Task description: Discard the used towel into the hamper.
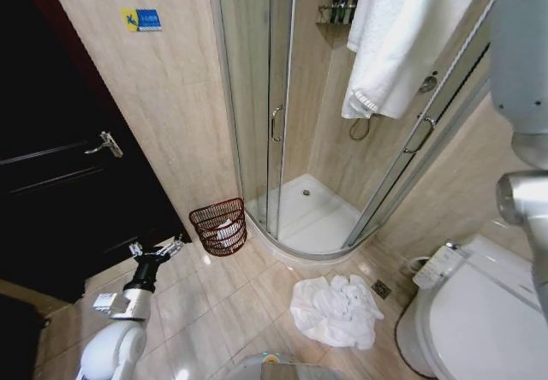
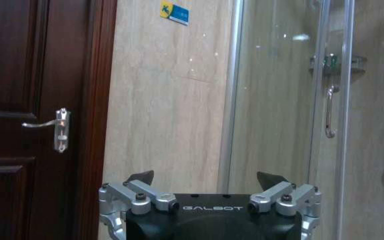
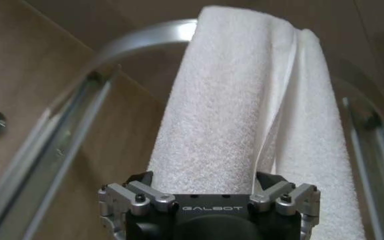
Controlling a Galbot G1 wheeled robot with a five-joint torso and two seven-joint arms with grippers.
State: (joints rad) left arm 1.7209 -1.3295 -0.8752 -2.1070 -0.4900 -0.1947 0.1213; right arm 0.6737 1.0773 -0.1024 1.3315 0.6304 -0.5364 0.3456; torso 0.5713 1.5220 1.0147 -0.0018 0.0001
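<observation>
The shower enclosure [image 1: 291, 140] takes up the middle of the head view, its curved top rail [image 3: 138, 37] carrying a white hanging towel [image 3: 232, 115]. In the right wrist view the right gripper [image 3: 209, 187] sits directly at this towel, its fingers spread wide with the cloth lying between and beyond them; whether the pads touch the fabric cannot be determined. The right arm [image 1: 522, 115] is raised at the right edge of the head view.

A second white towel [image 1: 336, 310] lies crumpled on the floor tiles near the toilet [image 1: 479, 311], well apart from the hamper [image 1: 219, 226]. The hamper stands against the wall just beside the shower's curved base, with something white already inside.

The left gripper [image 1: 157, 250] is low, near the hamper, facing the wall by the door [image 2: 32, 125]. Its fingers stand open and hold nothing.

Assessment: the hanging towel is soft terry, light, limp and non-fragile. It will sag and trail when lifted. A pinch through a bunched fold, close under the rail, appears the soundest hold; a single thin layer may slip.
</observation>
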